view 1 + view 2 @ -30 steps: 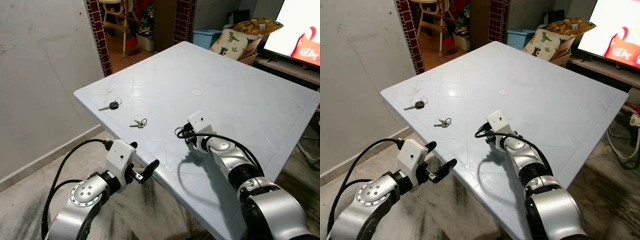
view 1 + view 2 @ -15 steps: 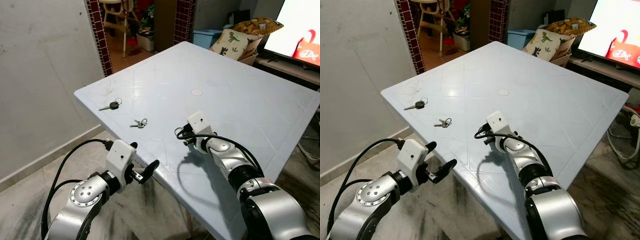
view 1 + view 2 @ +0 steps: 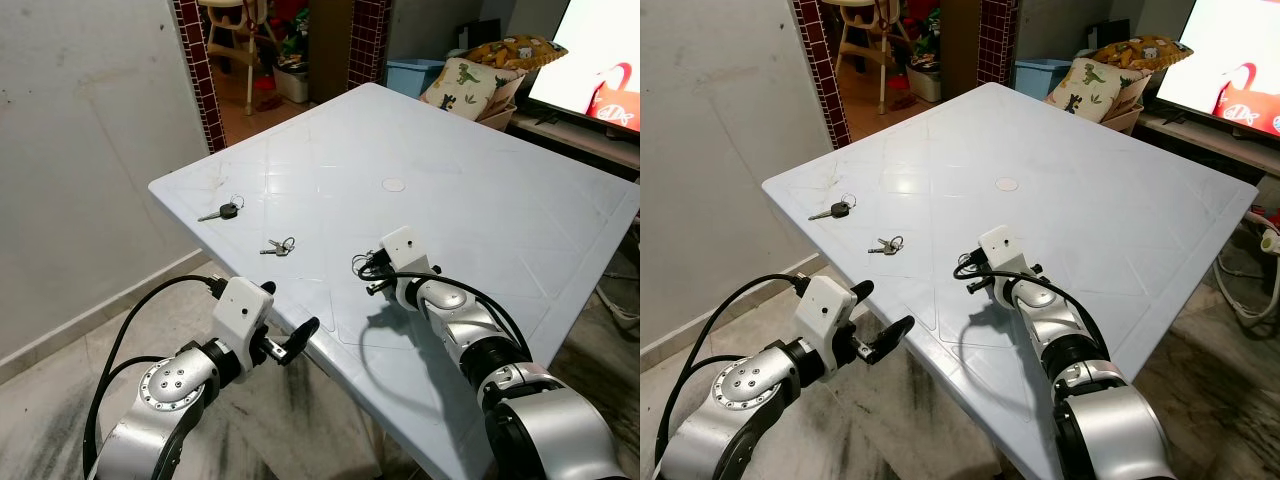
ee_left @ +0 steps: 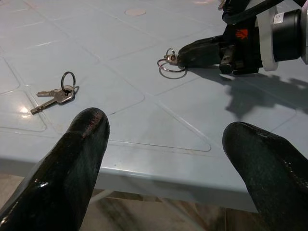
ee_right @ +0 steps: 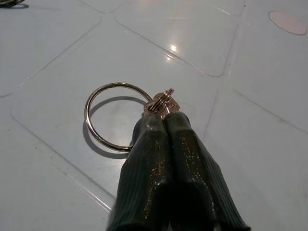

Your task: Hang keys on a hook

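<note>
Most of the pale table point(image 3: 480, 190) lies bare; two key sets, black-headed point(image 3: 222, 211) and silver point(image 3: 279, 246), sit centre-left in the frame near the table's edge.

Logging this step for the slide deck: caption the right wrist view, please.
Right gripper shut on a key ring, just above the pale table.
</note>
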`<state>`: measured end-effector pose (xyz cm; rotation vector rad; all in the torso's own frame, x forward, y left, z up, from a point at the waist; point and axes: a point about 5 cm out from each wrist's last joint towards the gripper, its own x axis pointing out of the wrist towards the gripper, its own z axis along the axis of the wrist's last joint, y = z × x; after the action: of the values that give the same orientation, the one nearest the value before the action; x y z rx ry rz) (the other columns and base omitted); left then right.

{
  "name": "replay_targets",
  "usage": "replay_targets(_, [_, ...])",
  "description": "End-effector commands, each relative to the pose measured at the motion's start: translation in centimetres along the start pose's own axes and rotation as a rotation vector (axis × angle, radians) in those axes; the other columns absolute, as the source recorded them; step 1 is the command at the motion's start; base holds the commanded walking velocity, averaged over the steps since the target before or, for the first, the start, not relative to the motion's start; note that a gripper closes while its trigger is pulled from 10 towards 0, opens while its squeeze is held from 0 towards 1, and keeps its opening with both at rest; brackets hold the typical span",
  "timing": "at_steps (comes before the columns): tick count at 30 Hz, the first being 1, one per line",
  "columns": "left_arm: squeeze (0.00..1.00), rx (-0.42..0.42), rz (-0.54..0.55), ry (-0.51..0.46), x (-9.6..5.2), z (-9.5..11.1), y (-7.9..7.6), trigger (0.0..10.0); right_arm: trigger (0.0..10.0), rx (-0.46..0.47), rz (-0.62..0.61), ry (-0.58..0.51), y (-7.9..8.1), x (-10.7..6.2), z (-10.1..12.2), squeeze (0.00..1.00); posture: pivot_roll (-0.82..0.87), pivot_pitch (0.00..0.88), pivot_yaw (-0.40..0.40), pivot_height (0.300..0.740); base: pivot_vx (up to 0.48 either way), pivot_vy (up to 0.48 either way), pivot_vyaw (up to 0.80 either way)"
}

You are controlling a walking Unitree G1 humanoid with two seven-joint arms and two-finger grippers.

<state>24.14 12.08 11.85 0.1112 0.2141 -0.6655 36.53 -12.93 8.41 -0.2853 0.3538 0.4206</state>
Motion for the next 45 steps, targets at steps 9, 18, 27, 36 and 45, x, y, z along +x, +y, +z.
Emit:
replay_targets(9, [0.00, 0.019, 0.067, -0.018, 0.1, 0.3, 1.0, 10.0, 0.0, 0.144, -0.098, -0.140, -1.4, -0.4, 1.4, 0.00, 0.10, 0.000, 0.012, 0.740, 0.000, 0.000, 0.00])
replay_targets(18, [0.00, 0.022, 0.145, -0.052, 0.6, 0.9, 2.2, 10.0, 0.0, 0.140, -0.130, -0.265, -2.5, -1.0, 3.3, 0.00, 0.09, 0.000, 0.011, 0.740, 0.000, 0.000, 0.00])
replay_targets(27, [0.00, 0.014, 0.156, -0.068, 1.0, 0.9, 2.1, 10.0, 10.0, 0.018, -0.071, -0.257, -1.1, -0.8, 3.2, 1.00, 0.08, 0.000, -0.001, 0.740, 0.000, 0.000, 0.00])
replay_targets(36, [0.00, 0.004, 0.142, -0.072, 1.0, 0.9, 1.7, 10.0, 10.0, -0.001, -0.034, -0.229, -0.3, -0.4, 3.4, 1.00, 0.09, 0.000, 0.011, 0.740, 0.000, 0.000, 0.00])
replay_targets(45, [0.00, -0.001, 0.130, -0.061, 0.6, 0.8, 1.4, 10.0, 10.0, -0.005, -0.040, -0.208, 0.0, -0.3, 3.1, 1.00, 0.09, 0.000, 0.022, 0.740, 0.000, 0.000, 0.00])
